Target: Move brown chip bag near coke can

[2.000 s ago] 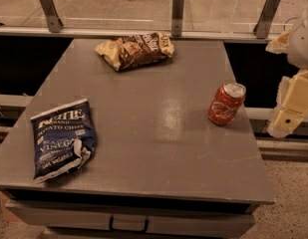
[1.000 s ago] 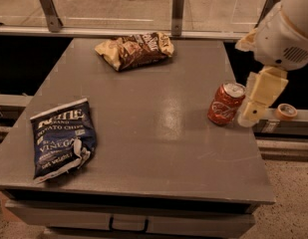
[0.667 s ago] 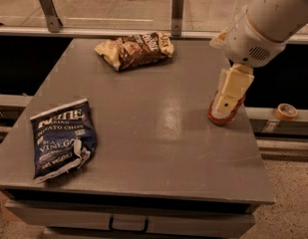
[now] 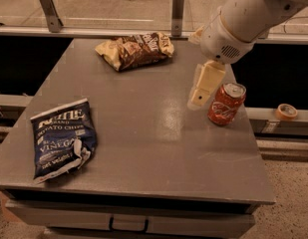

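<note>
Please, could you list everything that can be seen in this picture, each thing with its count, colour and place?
brown chip bag: one, dark brown and tan, lying at the far side of the table.
blue chip bag: one, dark blue with white lettering, near left part of the table.
coke can: one, red with silver top, standing near the right edge.
table: one, grey, centre of view.
tape roll: one, tan, on the ledge right of the table.
arm: one, white, entering from the upper right.
end effector: one, cream, over the table just left of the coke can.
</note>
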